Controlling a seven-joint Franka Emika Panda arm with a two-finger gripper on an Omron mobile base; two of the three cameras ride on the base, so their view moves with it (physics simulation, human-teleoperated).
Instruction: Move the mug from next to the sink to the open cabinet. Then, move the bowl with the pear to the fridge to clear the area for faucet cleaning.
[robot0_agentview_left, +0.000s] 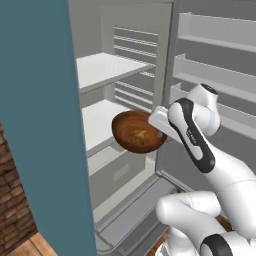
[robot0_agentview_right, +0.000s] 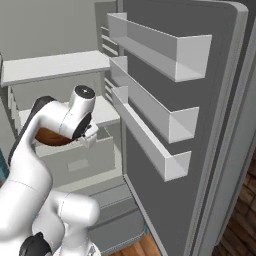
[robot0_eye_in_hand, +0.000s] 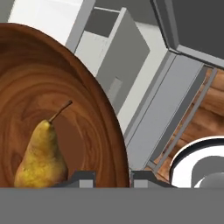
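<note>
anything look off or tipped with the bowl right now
The bowl is held tilted in the air in front of the open fridge, its inside facing the left base view rather than upward. The pear is inside it and nothing has spilled. The gripper grips its rim.

Soft, even light is filling all three rendered views, leaving only faint shadows under the fridge (robot0_agentview_left: 125, 75) shelves. A gentle sheen is showing on the bowl (robot0_eye_in_hand: 87, 113); edges are looking slightly soft.
</note>
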